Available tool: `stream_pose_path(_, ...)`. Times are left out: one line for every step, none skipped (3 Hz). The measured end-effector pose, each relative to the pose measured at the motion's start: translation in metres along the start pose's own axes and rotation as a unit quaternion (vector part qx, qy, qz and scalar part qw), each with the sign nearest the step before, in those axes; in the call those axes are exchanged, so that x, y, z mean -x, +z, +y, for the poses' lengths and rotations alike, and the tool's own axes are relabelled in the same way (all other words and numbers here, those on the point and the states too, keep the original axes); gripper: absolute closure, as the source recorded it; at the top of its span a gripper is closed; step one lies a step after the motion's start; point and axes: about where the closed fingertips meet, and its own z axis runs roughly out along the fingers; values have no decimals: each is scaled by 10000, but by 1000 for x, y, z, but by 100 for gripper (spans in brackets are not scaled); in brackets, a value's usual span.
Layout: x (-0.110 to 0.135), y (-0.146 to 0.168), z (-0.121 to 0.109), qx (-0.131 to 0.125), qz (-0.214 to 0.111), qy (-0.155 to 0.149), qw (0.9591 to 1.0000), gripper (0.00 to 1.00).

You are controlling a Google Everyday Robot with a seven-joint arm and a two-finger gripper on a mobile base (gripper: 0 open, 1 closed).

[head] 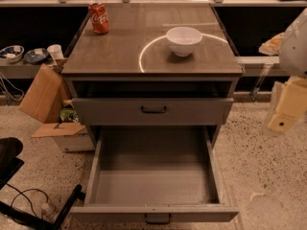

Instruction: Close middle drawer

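The middle drawer (152, 183) is pulled far out of the cabinet (115, 56), towards the bottom of the view. Its deep grey box lies open and bare inside. Its low front panel runs along the lower edge, with a small dark handle in the middle.

Above it, the upper drawer (196, 111) has a taller front and a handle about as wide, and it sits a little way out from the cabinet.

The gripper (284, 113) hangs at the far right edge of the view, off to the right of the cabinet and at about the height of the upper drawer's front. It is above and to the right of the open middle drawer, well apart from it and touching nothing. Whether it is released or clenched cannot be told, and nothing can be seen in it.

On the cabinet top stand a red soda can (99, 17) at the back left and a white bowl (183, 40) towards the right. A cardboard box (42, 94) leans by the cabinet's left side on the speckled floor (259, 166).
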Motion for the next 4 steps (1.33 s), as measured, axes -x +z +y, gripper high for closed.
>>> stream_pose_path(-13, 37, 21, -56, -117, -125, 9998, 0)
stream_pose_path(-33, 97, 42, -107, 30, -131, 9999, 0)
stream_pose_path(-54, 180, 64, 70, 334, -122, 9993, 13)
stream_pose_path(-84, 255, 88, 379, 624, 111, 9973, 36)
